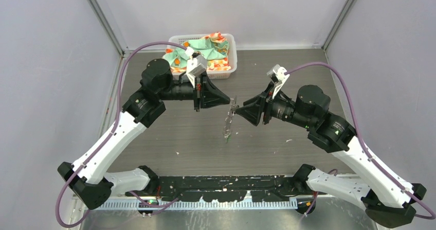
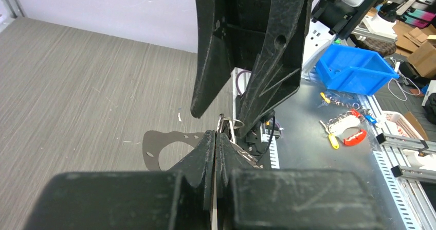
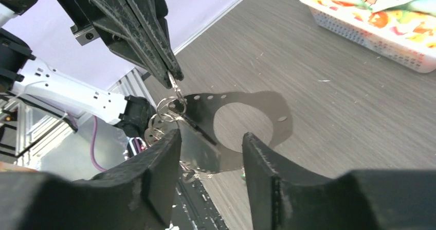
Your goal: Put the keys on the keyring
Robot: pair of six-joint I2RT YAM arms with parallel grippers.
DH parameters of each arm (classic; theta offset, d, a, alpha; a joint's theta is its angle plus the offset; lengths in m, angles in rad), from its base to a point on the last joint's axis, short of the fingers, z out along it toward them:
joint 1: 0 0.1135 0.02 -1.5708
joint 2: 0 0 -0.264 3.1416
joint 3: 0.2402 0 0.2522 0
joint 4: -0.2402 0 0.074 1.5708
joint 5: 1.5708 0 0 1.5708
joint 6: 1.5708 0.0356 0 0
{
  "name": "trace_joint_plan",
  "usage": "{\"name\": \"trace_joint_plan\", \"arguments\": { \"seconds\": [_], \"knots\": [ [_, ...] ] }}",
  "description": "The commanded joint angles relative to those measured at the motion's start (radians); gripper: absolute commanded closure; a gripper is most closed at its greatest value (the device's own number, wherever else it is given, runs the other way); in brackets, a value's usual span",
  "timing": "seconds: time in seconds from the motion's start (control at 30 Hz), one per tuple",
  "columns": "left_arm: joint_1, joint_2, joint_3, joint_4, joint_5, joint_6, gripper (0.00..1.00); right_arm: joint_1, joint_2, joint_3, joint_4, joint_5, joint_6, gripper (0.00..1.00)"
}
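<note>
The keyring [image 1: 229,121], a thin grey loop with small holes along its edge, hangs above the table between the two arms. My left gripper [image 1: 229,102] is shut on its top, where several small wire rings [image 3: 164,106] join it. The loop also shows in the left wrist view [image 2: 154,147] and the right wrist view [image 3: 277,111]. My right gripper [image 1: 240,110] is open, its fingertips [image 3: 175,137] close in front of the loop and not touching it. A small green bit [image 3: 242,176] shows at the loop's lower end. I cannot make out a black-headed key.
A white basket [image 1: 230,65] holding colourful cloths stands at the back of the table, behind the left arm. Grey walls close in both sides. Off the table, a blue bin [image 2: 355,70] and a bunch of tagged keys [image 2: 344,129] lie on a metal bench.
</note>
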Motion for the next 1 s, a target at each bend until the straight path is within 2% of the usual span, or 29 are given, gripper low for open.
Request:
{"name": "trace_joint_plan", "arguments": {
  "seconds": [0.0, 0.23, 0.53, 0.63, 0.73, 0.87, 0.9, 0.97],
  "knots": [
    [0.004, -0.04, -0.017, 0.088, 0.025, 0.0, 1.0, -0.003, -0.018, 0.028, 0.033, 0.023, -0.012, 0.45],
    [0.004, -0.047, -0.037, 0.099, 0.018, 0.006, 1.0, -0.002, 0.022, 0.099, 0.024, -0.026, -0.044, 0.45],
    [0.004, -0.055, -0.036, 0.093, 0.023, 0.008, 1.0, -0.007, 0.106, 0.152, 0.038, -0.131, -0.057, 0.6],
    [0.004, -0.058, -0.035, 0.089, 0.024, 0.008, 1.0, -0.012, 0.111, 0.144, 0.051, -0.157, -0.06, 0.74],
    [0.004, -0.06, -0.033, 0.088, 0.025, 0.009, 1.0, -0.017, 0.117, 0.149, 0.042, -0.179, -0.068, 0.98],
    [0.004, -0.052, -0.034, 0.056, 0.064, 0.052, 1.0, -0.022, 0.11, 0.166, 0.011, -0.212, -0.091, 0.99],
    [0.004, -0.049, -0.032, 0.035, 0.083, 0.079, 0.97, -0.022, 0.113, 0.174, -0.002, -0.225, -0.101, 0.99],
    [0.004, -0.031, -0.007, -0.052, 0.136, 0.176, 0.77, -0.025, 0.131, 0.2, -0.045, -0.263, -0.123, 0.99]
  ]
}}
